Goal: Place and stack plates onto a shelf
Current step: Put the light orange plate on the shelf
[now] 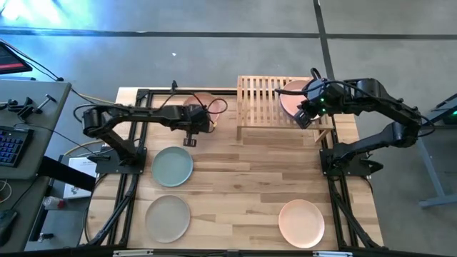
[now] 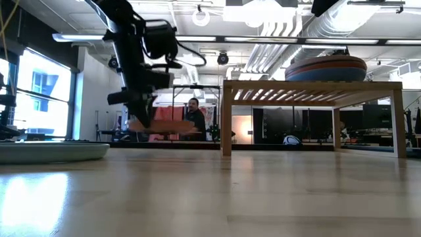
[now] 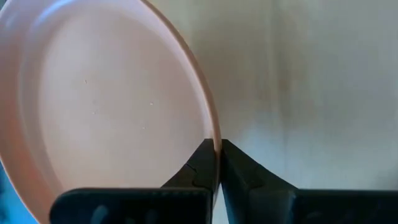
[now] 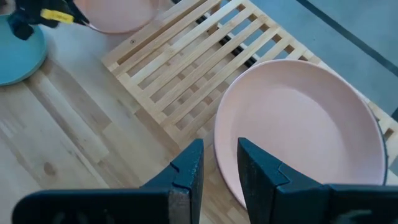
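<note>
My left gripper (image 1: 191, 138) is shut on a pink plate (image 3: 106, 99), which hangs above the table left of the shelf (image 1: 264, 107). The shelf is a low bamboo rack with slats. A stack of plates (image 2: 325, 68) rests on its right half, a pink plate (image 4: 298, 124) on top. My right gripper (image 4: 221, 165) hovers over the shelf at the stack's near edge, its fingers a little apart with nothing between them. A sage green plate (image 1: 172, 165), a beige plate (image 1: 168, 218) and a peach plate (image 1: 301, 223) lie flat on the table. My left gripper pinches the pink plate's rim (image 3: 216, 134) between its two fingers, one on the plate's inner face and one on the outside. The fingers slant down onto the rim's near side. The plate (image 2: 164, 126) is lifted clear of the table, roughly level.
The shelf's left half (image 4: 180, 68) is bare slats. Black arm frames (image 1: 132, 185) run along both table sides. A person (image 2: 194, 112) sits in the room behind the table. Bare tabletop (image 1: 243, 185) lies between the loose plates.
</note>
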You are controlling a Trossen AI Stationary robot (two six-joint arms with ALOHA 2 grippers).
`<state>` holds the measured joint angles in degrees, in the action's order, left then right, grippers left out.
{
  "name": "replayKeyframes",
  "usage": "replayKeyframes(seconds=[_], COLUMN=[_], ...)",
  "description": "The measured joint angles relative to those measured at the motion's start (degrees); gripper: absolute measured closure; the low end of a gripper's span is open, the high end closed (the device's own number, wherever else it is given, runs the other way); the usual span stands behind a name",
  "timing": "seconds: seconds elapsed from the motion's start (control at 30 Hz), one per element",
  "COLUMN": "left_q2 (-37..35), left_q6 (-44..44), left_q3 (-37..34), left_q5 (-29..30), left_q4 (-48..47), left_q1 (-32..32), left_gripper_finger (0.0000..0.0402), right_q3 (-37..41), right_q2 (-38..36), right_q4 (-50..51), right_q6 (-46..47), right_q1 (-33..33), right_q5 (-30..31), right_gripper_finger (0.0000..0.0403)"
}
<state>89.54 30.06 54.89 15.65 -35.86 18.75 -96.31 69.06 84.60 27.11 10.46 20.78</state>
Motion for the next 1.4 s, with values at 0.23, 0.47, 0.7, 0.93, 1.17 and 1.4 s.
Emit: replayKeyframes(seconds=[0.23,0.47,0.7,0.93,1.17,1.4], left_q2=[-7.37,-13.18,-13.92,-13.92,-13.90,-12.20], left_q6=[0.06,2.52,5.77,12.30,19.60,27.71], left_q3=[0.11,1.54,9.49,16.05,17.88,17.90], left_q5=[4.04,7.17,8.19,7.75,7.44,7.41], left_q4=[-1.25,-1.03,-0.62,2.21,10.56,20.05], left_q1=[0.10,0.10,0.10,0.10,0.10,0.10], left_gripper_finger=[0.0400,0.0401,0.0401,0.0401,0.0401,0.0401], right_q3=[0.00,0.00,0.00,0.07,0.07,0.07], right_q2=[-0.02,-0.02,-0.02,-0.02,-0.02,0.00], right_q4=[0.00,0.00,0.00,0.00,0.00,0.00], right_q6=[-0.04,0.09,2.60,3.14,4.39,4.41], right_q1=[0.02,0.02,0.02,0.02,0.02,0.02], right_q5=[0.78,1.09,1.59,1.65,1.70,3.25], right_gripper_finger=[0.0329,0.0329,0.0329,0.0329,0.0329,0.0329])
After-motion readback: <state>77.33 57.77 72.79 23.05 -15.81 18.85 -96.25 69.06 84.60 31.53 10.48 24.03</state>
